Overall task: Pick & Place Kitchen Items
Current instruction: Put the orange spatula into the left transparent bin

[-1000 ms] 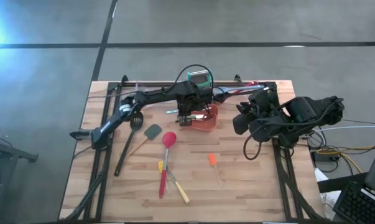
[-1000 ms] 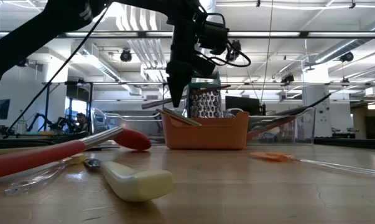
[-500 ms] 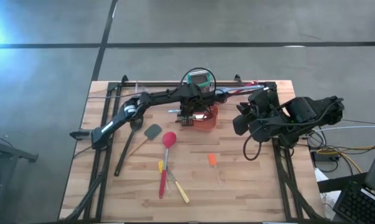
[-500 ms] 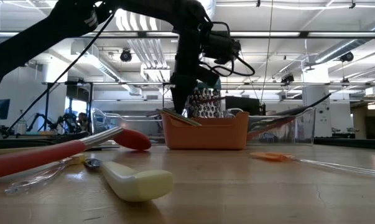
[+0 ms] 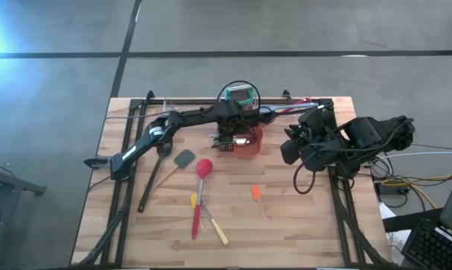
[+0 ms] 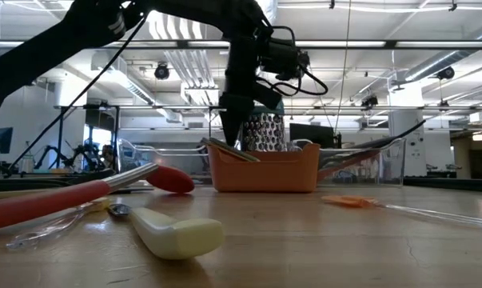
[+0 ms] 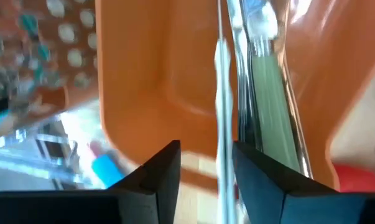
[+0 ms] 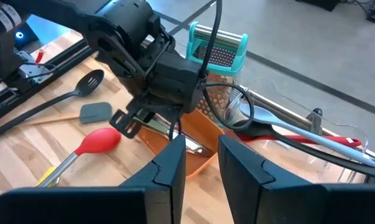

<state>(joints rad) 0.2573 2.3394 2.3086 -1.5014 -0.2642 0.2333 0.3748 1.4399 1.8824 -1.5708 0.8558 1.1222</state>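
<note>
Mid-task. The bin (image 5: 248, 142) already holds a few utensils: the left wrist view shows a green-handled knife (image 7: 268, 106) and a thin metal shaft (image 7: 221, 124) lying in it, and the low view shows handles sticking out over its left rim.

The left claw (image 5: 227, 140) hangs just over the bin's left edge, jaws just opening with a utensil's pale handle still between them, so it looks like a drop-off under way. The right claw (image 8: 196, 165) is parked at the right side of the desk (image 5: 300, 225), clear of the work; its fingers stand apart and hold nothing.

Still out on the desk:
- black slotted spoon (image 5: 154, 169) and grey spatula (image 5: 182, 160), left of the bin
- red spoon (image 5: 202, 180), front of the bin
- yellow-handled knife (image 5: 214, 229) beside the red spoon's handle
- small orange scraper (image 5: 255, 193), front right
- long utensils, one red-handled (image 8: 336, 140), along the back rail behind the bin; probably still to go, but the view is poor there

The grater (image 5: 240, 96) stands behind the bin, untouched.

Against the earliest frame: the left arm has moved slightly down and right, still at the bin's left rim. The blue-tipped piece then visible just left of the claw in the high view is no longer there; a blue tip (image 7: 103, 168) now shows outside the bin wall in the wrist view. The left jaws have gone from closed to parted. The right arm and the loose desk items have not moved.
</note>
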